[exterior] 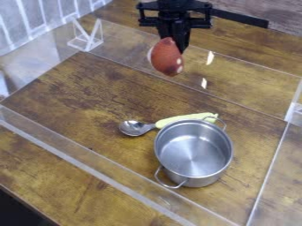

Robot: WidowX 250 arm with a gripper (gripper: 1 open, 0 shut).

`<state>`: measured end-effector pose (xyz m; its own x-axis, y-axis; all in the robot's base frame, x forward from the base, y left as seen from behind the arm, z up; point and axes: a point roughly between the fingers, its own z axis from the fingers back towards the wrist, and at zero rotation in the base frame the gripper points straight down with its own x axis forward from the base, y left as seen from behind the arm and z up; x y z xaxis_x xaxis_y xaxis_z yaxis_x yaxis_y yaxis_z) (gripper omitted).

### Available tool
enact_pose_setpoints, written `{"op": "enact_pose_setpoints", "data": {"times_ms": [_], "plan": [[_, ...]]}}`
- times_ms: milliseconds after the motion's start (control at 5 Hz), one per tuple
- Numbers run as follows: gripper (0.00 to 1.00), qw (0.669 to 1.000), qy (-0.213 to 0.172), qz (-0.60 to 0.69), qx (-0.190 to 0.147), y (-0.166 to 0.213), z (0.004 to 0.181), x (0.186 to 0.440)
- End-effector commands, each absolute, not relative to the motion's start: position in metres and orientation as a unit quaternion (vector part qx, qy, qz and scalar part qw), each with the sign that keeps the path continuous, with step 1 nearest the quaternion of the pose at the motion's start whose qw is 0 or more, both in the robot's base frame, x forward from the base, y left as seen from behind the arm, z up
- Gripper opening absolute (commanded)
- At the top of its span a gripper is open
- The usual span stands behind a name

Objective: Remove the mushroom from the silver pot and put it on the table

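Here you are, claw [177, 39] high at the far side of the scene, and you've got the mushroom [167, 56] clamped in it! Look at that hold: the reddish-brown cap hangs down and toward the camera, just below your fingers, and the stem is hidden from this view. My guess is you have it by the stem, which would suit narrow fingers better than that smooth, rounded cap, likely to roll out of a loose pinch.

Now down to the silver pot [193, 154], well apart from your claw and nearer the camera. Its mouth faces up, nothing shows inside, and the mushroom is well away from the rim, so the putting-in is still to come. What remains, I'd judge, is the set-down in the pot.

And there's the spoon [137, 128], also on the camera side of your claw, its yellow-green handle [186, 119] running right up beside the pot. Lower over there and you'd risk a knock; bare planks lie beneath and in front of your claw. Watch the clear wall [236, 62] around it, too! Go down gently, let the cap find the pot's bottom, then ease open, because that round cap could tip and roll.
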<state>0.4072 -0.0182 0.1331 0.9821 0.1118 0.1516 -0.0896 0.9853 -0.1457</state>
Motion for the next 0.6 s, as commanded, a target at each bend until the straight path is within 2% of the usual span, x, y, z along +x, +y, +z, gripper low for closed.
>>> {"op": "enact_pose_setpoints", "data": {"times_ms": [0,400], "plan": [[0.00,0.991,-0.099,0.035,-0.083,-0.037,0.134,0.415],[0.00,0.990,-0.092,0.026,-0.103,-0.061,0.093,0.429]]}}
